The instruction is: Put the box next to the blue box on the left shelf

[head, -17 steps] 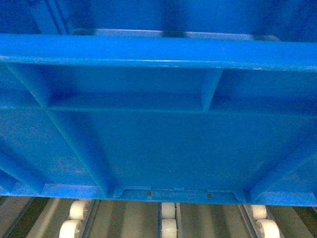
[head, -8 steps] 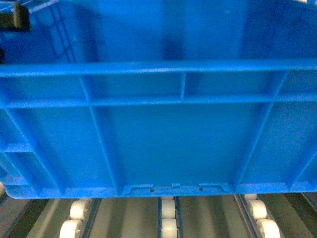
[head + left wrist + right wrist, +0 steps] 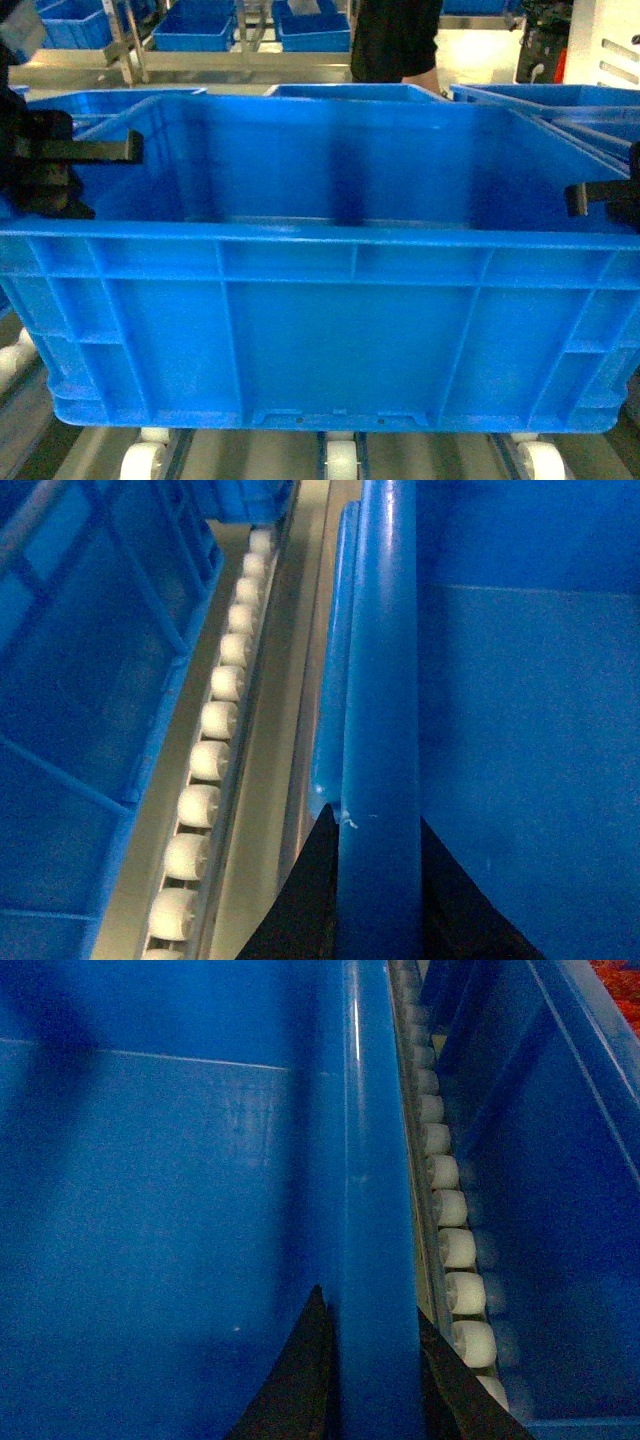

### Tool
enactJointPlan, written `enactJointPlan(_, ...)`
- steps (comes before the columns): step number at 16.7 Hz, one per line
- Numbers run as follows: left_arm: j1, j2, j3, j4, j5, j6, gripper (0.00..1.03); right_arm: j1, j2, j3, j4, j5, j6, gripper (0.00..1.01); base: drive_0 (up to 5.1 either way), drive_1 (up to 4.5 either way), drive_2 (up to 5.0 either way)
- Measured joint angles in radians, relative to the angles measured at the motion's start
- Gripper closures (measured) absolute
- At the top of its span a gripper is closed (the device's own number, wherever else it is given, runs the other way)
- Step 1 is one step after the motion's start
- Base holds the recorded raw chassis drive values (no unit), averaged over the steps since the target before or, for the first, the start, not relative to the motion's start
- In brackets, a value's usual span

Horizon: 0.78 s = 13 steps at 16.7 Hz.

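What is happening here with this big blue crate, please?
The robot holds the box with both arms. The left gripper straddles the rim on one short side and the right gripper the rim opposite. The box sits low over the white rollers of the left shelf, with other blue crates close on both sides. Whether it rests on the rollers yet cannot be told.

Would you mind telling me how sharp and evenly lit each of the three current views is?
Head view: the box is fairly sharp, dark vertical shadows fall on its inner wall, and the background is overexposed. Left wrist view: a soft highlight runs down the rim, the white rollers are slightly soft, the foreground is dark. Right wrist view: a narrow glare streak marks the rim, with deep shadow at upper left.
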Motion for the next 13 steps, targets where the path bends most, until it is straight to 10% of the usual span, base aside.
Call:
enactJointPlan(4,0.003,0.056,0.002,-0.015,0.015,-0.027,0.94,-0.005,0.040,0.018,-0.028,-0.001,-0.016,0.91,0.0,0.00,0.0)
enactJointPlan(6,-0.003,0.054,0.013,-0.018,-0.006,0.009,0.68,0.003,0.040,0.024,-0.027,0.069,-0.166,0.64,0.0,0.00,0.0)
enactJointPlan(8,0.002,0.040,0.031,-0.004,-0.032,0.014,0.48,0.001,0.031,0.043,-0.036,0.090,-0.228,0.42,0.0,0.00,0.0)
enactJointPlan(13,-0.016,-0.072,0.164,0.061,-0.067,0.041,0.05,-0.002,-0.118,0.117,0.044,0.156,-0.241,0.04,0.0,0.00,0.0)
